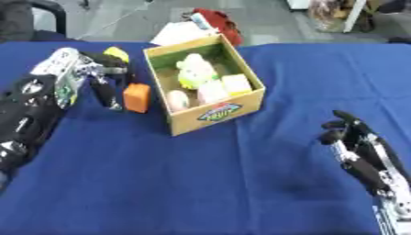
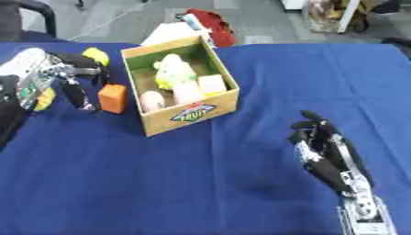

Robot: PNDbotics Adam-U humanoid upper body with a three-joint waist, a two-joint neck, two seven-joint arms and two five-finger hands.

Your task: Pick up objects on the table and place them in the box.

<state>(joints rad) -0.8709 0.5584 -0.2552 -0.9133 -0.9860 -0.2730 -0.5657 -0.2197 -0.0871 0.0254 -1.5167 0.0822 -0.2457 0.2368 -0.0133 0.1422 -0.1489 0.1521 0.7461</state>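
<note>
Grabbing the orange block [image 1: 136,97] is the step in hand, by my read: close thumb and fingers on its side faces, lift clear of the box [image 1: 221,114] wall just beyond it. Left robot hand [image 1: 95,78] is spread open, fingertip beside the block, holding nothing. Right robot hand [image 2: 325,153] hovers open above the desk [image 1: 201,183], idle.

left hand [image 1: 100,80] hid part of a yellow thing [image 1: 117,53] | left forearm cut by left edge | box [image 1: 218,111] contents blurred
</note>
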